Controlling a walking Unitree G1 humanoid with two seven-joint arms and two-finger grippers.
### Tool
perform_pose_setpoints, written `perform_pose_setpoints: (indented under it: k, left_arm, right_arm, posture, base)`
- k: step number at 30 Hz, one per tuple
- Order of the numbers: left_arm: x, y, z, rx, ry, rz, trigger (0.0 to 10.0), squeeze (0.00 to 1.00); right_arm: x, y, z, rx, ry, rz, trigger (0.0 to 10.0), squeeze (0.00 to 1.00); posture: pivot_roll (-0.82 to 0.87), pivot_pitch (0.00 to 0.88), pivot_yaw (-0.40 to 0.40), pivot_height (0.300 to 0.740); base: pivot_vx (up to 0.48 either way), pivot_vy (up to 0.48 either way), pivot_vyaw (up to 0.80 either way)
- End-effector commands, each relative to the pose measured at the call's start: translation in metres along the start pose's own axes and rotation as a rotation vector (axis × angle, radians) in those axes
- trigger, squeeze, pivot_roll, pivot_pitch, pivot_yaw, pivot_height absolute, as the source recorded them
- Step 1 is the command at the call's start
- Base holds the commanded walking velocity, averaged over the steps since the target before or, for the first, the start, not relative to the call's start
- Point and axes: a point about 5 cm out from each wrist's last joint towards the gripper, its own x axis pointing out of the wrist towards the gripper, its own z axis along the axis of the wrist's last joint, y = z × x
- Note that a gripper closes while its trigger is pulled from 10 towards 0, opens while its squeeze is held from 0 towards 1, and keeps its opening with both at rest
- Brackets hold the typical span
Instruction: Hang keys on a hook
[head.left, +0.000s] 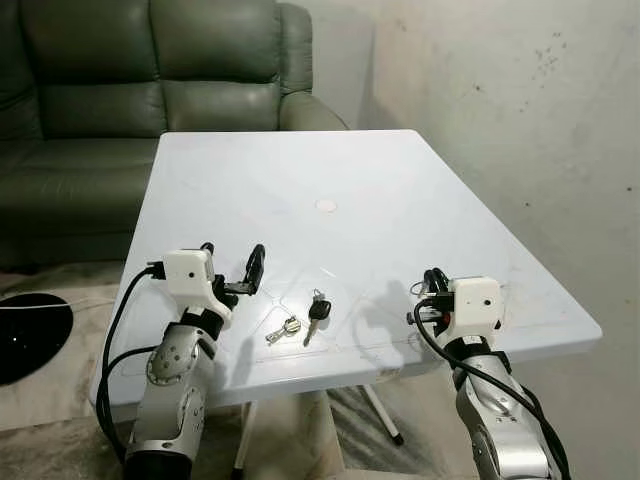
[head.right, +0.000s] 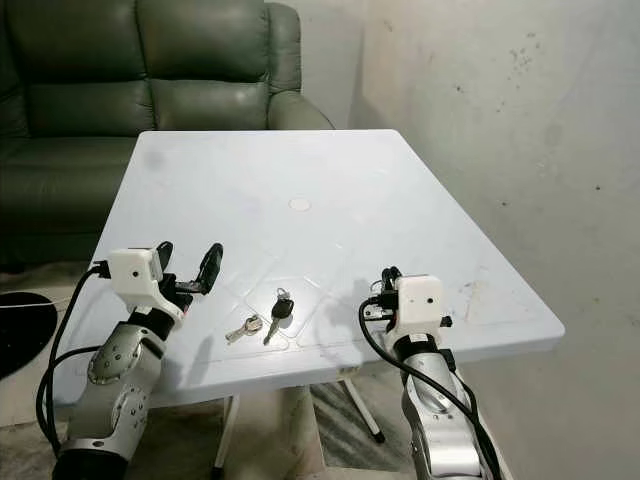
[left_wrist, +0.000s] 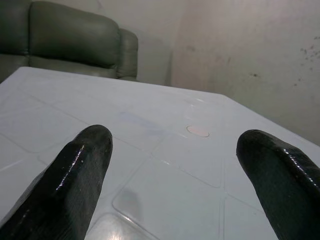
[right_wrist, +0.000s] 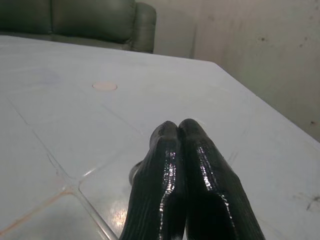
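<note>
A bunch of keys (head.left: 301, 322) lies on the white table (head.left: 400, 190) near its front edge, a black-headed key (head.left: 318, 311) beside small silver ones (head.left: 285, 328). My left gripper (head.left: 232, 262) hovers just left of the keys and a little above the tabletop. It is open, its fingers (left_wrist: 75, 175) spread wide with nothing between them. My right gripper (head.left: 432, 283) sits low over the table's front right part, to the right of the keys. It is shut, its fingertips (right_wrist: 179, 129) pressed together. A small grey curved shape (right_wrist: 133, 172) shows beside them; I cannot tell what it is.
A round white cap (head.left: 326, 205) marks the table's middle. A dark green sofa (head.left: 150, 70) stands behind the table at the left. A stained plaster wall (head.left: 500, 90) runs along the right. A black round object (head.left: 25, 335) lies on the floor at the left.
</note>
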Motion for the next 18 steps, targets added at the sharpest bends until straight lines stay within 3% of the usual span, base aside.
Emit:
perform_pose_setpoints:
  k: [1, 11, 16, 18]
  left_arm:
    - [0.0022, -0.0007, -0.0005, 0.011, 0.002, -0.001, 10.0, 0.0]
    - [0.0046, -0.0027, -0.0016, 0.032, 0.005, -0.008, 10.0, 0.0]
    - [0.0041, -0.0033, -0.0031, 0.023, 0.007, -0.004, 10.0, 0.0]
    - [0.0043, -0.002, -0.0029, -0.023, -0.001, 0.015, 10.0, 0.0]
  right_arm:
    - [0.0019, -0.0002, 0.0004, -0.012, -0.002, 0.006, 10.0, 0.0]
    - [-0.0003, 0.0014, -0.0047, -0.022, 0.017, 0.011, 10.0, 0.0]
    - [-0.0008, 0.0002, -0.0049, -0.027, 0.016, 0.008, 10.0, 0.0]
    - [-0.0013, 0.0001, -0.0051, -0.027, 0.016, 0.009, 10.0, 0.0]
  posture:
    - [0.02, 0.0, -0.068, 0.74]
    - [0.01, 0.0, -0.066, 0.74]
    - [0.01, 0.0, -0.066, 0.74]
    - [0.01, 0.0, -0.066, 0.74]
  base:
    - [0.0, 0.0, -0.75]
    - [0.0, 0.0, -0.73]
    - [0.0, -0.48, -0.71]
    - [0.0, 0.0, -0.71]
